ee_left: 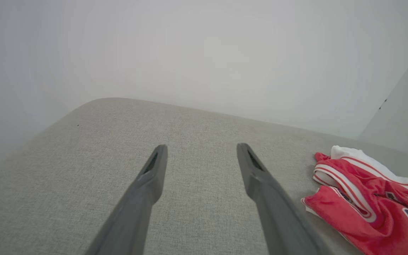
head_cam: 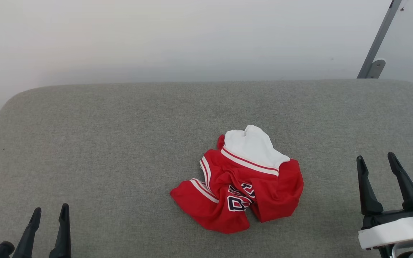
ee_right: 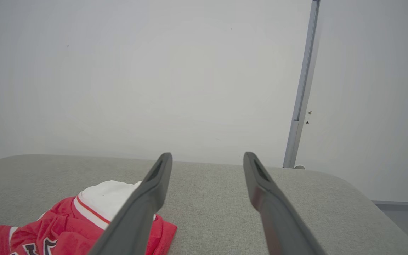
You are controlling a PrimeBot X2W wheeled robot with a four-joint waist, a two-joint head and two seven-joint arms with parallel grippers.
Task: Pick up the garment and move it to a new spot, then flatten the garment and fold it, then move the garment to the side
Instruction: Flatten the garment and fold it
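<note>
Garment [head_cam: 240,181] is noted crumpled on the grey pad [head_cam: 113,143], between both finger pairs, nearer the right gripper [head_cam: 375,156] than the left gripper [head_cam: 51,208]. Both are seen spread, empty. Fabric is judged light and limp; a raised red fold facing the right fingers is favoured for pinching.

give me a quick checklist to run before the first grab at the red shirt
1. Left gripper open and empty: ok.
2. Right gripper open and empty: ok.
3. Garment free, apart from both grippers, nothing on it: ok.
4. Garment flat enough to fold: not ok, it lies crumpled in a heap.
5. Room for a new spot: ok, the grey padded surface is bare to the garment's left.
6. Where the collar or hem lies in the heap: cannot tell.
</note>
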